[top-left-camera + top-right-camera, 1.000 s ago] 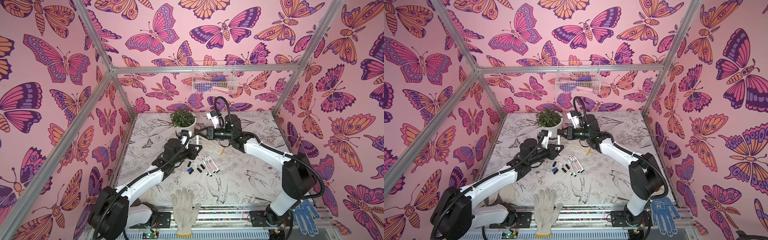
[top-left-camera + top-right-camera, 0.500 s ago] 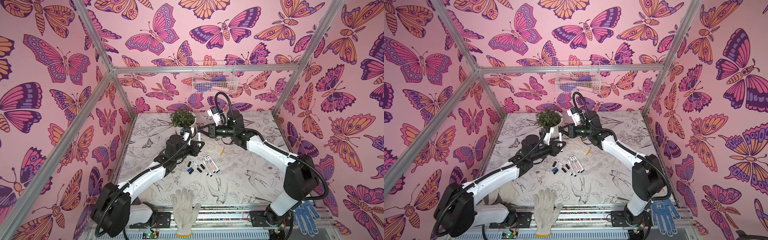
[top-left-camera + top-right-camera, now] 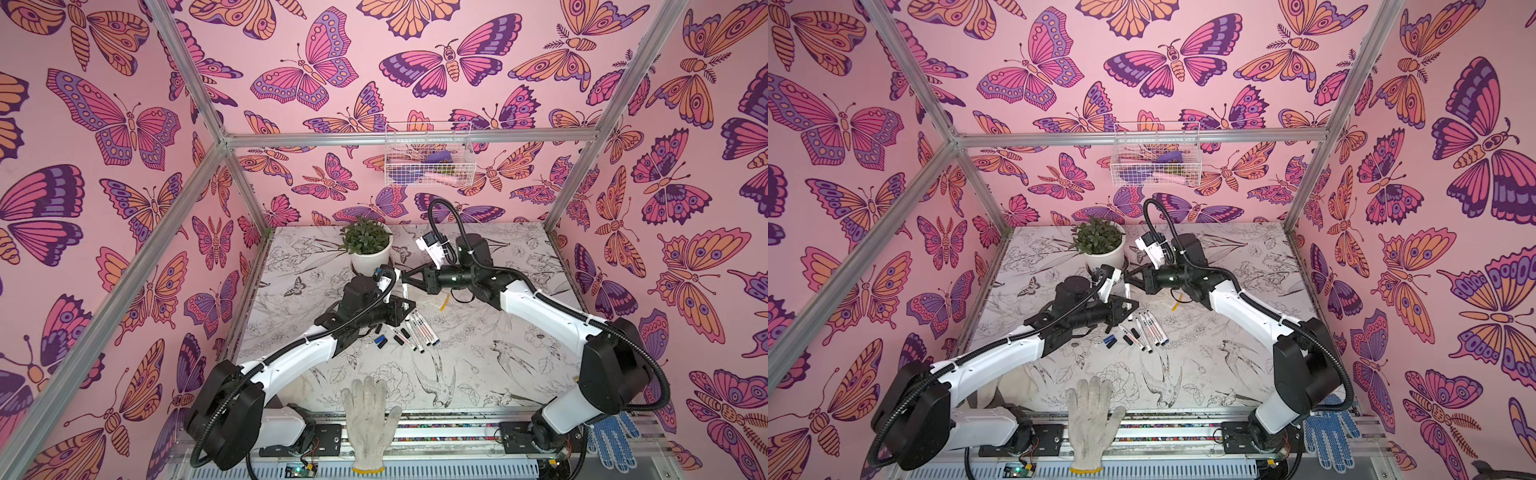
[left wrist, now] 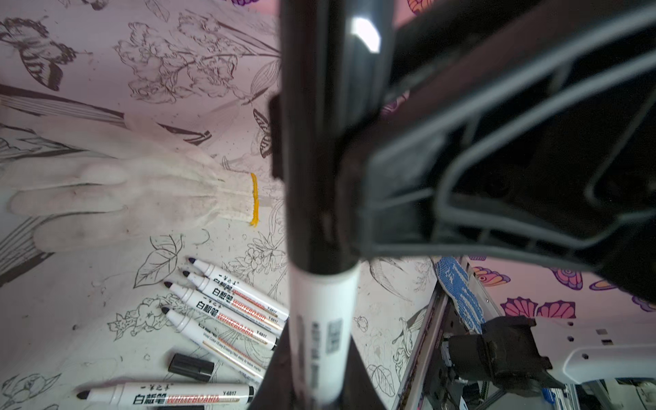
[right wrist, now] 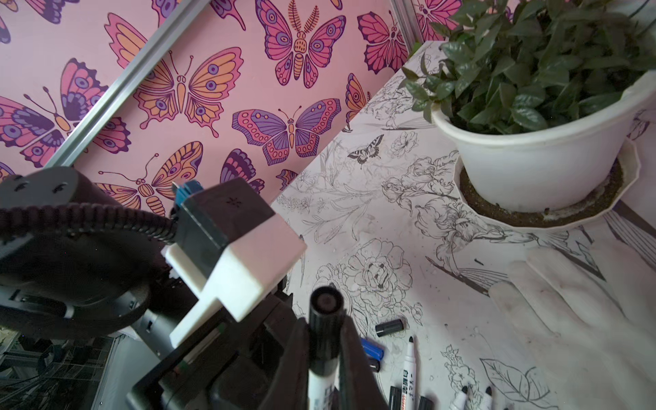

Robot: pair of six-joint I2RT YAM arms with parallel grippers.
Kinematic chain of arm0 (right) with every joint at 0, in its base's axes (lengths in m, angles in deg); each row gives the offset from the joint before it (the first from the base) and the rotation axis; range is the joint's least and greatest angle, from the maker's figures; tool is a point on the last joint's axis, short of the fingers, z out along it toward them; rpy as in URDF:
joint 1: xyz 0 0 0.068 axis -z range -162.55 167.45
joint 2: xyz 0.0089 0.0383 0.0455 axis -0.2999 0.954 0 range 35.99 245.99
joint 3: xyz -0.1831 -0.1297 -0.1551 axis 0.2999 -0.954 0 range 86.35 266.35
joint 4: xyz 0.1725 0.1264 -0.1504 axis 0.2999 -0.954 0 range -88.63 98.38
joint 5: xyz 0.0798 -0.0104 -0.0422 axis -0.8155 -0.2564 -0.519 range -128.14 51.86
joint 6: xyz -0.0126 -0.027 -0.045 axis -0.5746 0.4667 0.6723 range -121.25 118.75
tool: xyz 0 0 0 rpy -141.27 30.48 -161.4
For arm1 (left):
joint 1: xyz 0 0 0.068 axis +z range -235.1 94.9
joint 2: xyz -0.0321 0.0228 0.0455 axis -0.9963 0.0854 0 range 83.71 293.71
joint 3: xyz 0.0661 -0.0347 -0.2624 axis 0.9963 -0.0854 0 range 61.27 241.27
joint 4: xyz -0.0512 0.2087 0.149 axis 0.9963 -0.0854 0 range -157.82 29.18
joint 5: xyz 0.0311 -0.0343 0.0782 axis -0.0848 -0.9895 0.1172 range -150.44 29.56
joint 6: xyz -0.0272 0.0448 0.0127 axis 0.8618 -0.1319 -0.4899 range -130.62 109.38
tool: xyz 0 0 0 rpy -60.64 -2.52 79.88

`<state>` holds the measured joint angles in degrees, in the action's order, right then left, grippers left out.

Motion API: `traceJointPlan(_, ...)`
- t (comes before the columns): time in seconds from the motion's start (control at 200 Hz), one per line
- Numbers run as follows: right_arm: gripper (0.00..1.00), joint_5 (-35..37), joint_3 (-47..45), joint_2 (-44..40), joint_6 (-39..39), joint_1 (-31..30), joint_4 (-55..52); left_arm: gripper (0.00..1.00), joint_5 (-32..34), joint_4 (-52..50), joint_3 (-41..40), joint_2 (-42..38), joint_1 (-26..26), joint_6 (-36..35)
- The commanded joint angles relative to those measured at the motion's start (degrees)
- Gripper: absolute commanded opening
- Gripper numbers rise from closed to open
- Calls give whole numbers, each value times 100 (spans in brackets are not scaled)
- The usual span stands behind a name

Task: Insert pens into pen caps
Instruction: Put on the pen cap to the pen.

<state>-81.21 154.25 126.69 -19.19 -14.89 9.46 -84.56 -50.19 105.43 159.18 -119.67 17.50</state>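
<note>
One pen [image 3: 403,291] stands upright above the table between my two grippers. My left gripper [image 3: 401,305] is shut on its white barrel [image 4: 321,319]. My right gripper [image 3: 406,279] is shut on the black pen cap [image 5: 324,316] that sits over the pen's upper end, and this cap [image 4: 319,142] also fills the middle of the left wrist view. Several loose pens [image 3: 419,330] [image 3: 1148,328] lie side by side on the table just in front. Loose black and blue pen caps [image 3: 380,340] [image 5: 389,327] lie beside them.
A potted plant [image 3: 370,253] stands just behind the grippers. A white glove [image 4: 124,198] with a yellow cuff [image 3: 444,303] lies flat on the table beside the pens. Another white glove [image 3: 370,419] and a blue one [image 3: 613,440] hang over the front rail. A wire basket [image 3: 428,156] hangs on the back wall.
The two grippers have drawn closer together above the loose pens, the right one moving a little toward the front. Both stay shut.
</note>
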Motion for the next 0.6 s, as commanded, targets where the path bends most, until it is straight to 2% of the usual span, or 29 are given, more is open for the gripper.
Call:
traceJointPlan(0.0, 0, -843, -565, 16, 451, -273, -2043, 0, 1105, 1690, 325, -172, 337, 186)
traceJointPlan(0.596, 0, 157, -1077, 38, 666, -412, -2334, 0, 1183, 1576, 379, -198, 319, -105)
